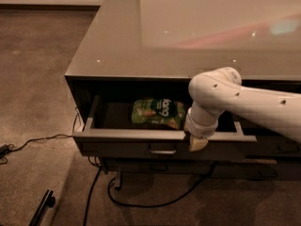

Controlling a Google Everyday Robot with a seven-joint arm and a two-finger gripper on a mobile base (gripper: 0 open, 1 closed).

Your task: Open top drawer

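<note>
We find the top drawer (122,147) standing partly open. The pincer (196,144) sits at its front rim, with the handle (162,149) just left of it. A green pouch (157,112) lies inside, behind-left. Whether the pincer is released or clenched, we cannot tell.

Top drawer (122,148) free left of the green pouch (157,112) — gripper (197,144) crowds its front rim.

The gripper (197,143), at the front rim of the top drawer (122,147) just right of the handle (162,149), is largely hidden by the wrist above it. The arm (254,100) is just right of the green packet (150,112) and is cut off at the right edge. The packet's print is too blurred to read.
</note>
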